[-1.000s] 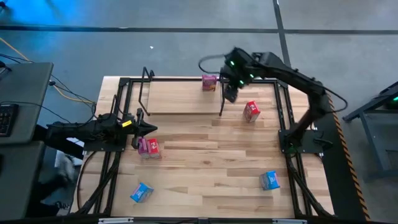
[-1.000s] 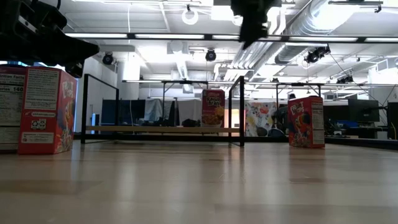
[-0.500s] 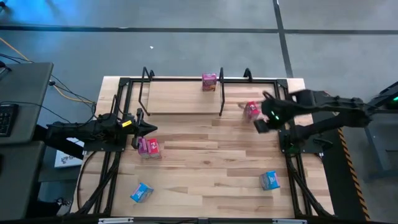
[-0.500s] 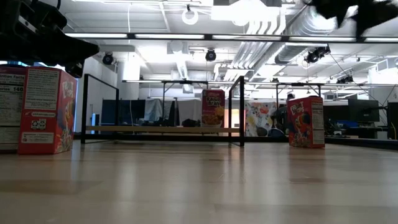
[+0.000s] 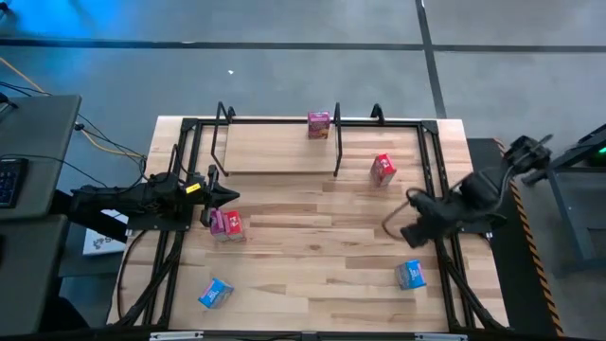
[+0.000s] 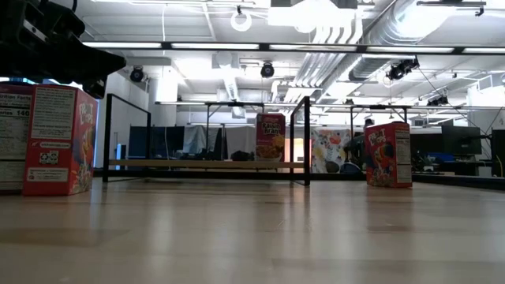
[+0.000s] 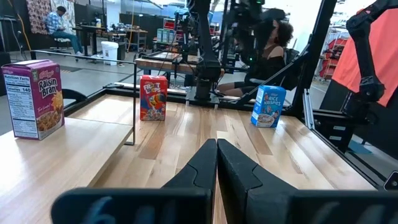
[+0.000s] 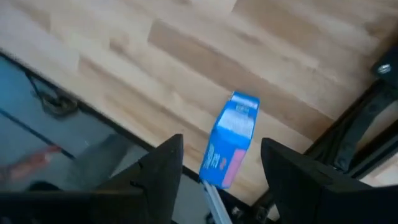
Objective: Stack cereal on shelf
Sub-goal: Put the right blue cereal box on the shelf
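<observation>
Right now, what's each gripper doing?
Left gripper: closed, holding nothing.
Right gripper: open, empty, above the blue cereal box.

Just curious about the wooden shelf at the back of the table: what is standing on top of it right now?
On the shelf stands one purple cereal box, upright at its right end by the black rail. The rest of the board looks bare. Other boxes stand on the table, none on the shelf.

Pale planked wood tabletop (image 5: 312,246), black metal shelf (image 5: 284,152) frame, cardboard boxes (image 5: 410,275).

Both arms matte black, jointed; left arm (image 5: 142,197) yellow label; right arm (image 5: 473,194) looped black cable.
</observation>
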Controlling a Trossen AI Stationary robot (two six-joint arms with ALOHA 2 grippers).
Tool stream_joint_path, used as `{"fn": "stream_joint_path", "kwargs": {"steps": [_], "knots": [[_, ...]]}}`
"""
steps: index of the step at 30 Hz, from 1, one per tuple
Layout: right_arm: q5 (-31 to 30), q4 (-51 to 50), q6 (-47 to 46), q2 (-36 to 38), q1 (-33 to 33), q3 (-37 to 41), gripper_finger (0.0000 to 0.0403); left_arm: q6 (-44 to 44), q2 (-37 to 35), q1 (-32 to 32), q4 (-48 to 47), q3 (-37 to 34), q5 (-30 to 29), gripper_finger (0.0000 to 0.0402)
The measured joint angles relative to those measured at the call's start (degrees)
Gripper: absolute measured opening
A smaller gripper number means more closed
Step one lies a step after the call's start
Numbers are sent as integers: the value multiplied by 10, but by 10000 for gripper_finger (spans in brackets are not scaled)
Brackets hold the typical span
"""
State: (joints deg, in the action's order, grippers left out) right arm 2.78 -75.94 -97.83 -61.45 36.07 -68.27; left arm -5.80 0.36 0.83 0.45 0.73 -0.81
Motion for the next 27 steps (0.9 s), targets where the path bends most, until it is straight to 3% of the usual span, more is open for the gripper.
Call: {"fn": "stream_joint_path", "kwargs": {"steps": [12,19,27], "knots": [[-33,18,-158,-68,203,0,209,0,0,0,0,0,0,5],[-96,47,-237,-73,236,0,209,0,0,0,0,0,0,5],[-148,66,-232,-73,237,0,209,0,0,0,0,0,0,5]]}}
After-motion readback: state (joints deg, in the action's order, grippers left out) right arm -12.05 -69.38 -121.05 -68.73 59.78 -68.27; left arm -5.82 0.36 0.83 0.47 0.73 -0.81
